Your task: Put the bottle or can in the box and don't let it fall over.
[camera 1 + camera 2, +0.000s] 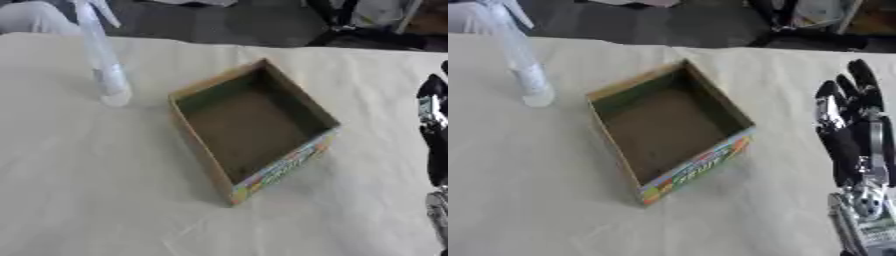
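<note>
Right hand (pixel 852 125): fingers straight, holding nothing, right of box (pixel 667 131)
Bottle (pixel 522 65): upright, far-left on bench (pixel 527 190), box between

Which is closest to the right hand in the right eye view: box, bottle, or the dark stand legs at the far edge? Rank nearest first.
From the right hand, at the right edge, fingers up:
1. Box, table centre, open and empty.
2. Stand legs, beyond the table, upper right.
3. Bottle, upright, far left.

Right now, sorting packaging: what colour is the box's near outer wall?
Multicoloured print on the box, clearest in the right eye view.
</note>
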### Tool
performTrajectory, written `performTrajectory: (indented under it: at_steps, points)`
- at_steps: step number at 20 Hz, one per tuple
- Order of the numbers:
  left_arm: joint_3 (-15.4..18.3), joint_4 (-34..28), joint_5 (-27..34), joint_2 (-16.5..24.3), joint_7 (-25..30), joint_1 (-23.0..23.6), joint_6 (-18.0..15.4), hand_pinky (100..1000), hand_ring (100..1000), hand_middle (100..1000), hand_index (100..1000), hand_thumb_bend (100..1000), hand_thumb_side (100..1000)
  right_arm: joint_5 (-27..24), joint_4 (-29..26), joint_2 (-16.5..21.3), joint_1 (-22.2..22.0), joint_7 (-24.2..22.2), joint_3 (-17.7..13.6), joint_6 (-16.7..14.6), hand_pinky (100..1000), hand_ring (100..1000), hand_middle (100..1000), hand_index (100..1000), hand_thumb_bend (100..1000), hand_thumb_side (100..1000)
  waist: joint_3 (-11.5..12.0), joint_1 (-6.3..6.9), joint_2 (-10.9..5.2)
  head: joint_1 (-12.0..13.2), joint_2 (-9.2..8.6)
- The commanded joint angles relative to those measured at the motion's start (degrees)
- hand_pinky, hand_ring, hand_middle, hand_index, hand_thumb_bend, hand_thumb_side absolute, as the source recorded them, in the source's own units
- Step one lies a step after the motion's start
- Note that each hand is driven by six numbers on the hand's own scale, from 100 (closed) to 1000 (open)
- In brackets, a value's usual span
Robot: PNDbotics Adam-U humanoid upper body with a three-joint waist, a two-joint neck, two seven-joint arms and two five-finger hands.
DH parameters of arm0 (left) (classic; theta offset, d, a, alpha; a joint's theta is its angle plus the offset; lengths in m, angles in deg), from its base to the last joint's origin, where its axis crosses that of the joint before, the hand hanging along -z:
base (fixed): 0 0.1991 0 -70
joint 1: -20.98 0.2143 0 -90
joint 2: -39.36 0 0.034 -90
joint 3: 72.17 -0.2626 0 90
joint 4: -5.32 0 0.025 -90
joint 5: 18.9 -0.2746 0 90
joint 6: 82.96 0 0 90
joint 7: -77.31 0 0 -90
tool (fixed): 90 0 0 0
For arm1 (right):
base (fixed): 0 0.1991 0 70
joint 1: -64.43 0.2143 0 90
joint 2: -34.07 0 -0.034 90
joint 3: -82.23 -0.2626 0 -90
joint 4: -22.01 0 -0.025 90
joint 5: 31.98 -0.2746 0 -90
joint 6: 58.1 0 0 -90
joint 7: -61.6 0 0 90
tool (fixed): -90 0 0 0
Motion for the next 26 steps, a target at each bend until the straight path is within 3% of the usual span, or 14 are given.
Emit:
performTrajectory:
  at_steps: [1,13,26]
  points:
    - [-0.8,2.3,-0.6,3.0,2.6,-2.7,-0.3,1000,817,857,826,842,346,-0.7,-1.4,0.9,0.4,-0.1,0.1,0.0,1000,1000,1000,1000,100,470,-0.2,0.12,-1.20,0.3,-0.04]
    - [-5.5,13.6,-5.4,3.5,9.7,-13.3,-0.8,1000,823,860,832,843,330,-1.8,-1.4,1.6,0.7,-0.5,0.7,0.0,1000,1000,1000,1000,100,470,-0.8,-0.10,-1.53,1.2,0.65]
    - [-7.6,18.7,-7.6,1.6,13.7,-19.3,-1.8,1000,829,871,839,845,324,-2.2,-1.4,1.0,1.7,-0.7,1.2,0.9,1000,1000,1000,1000,100,470,-1.0,0.35,-0.44,2.3,0.07]
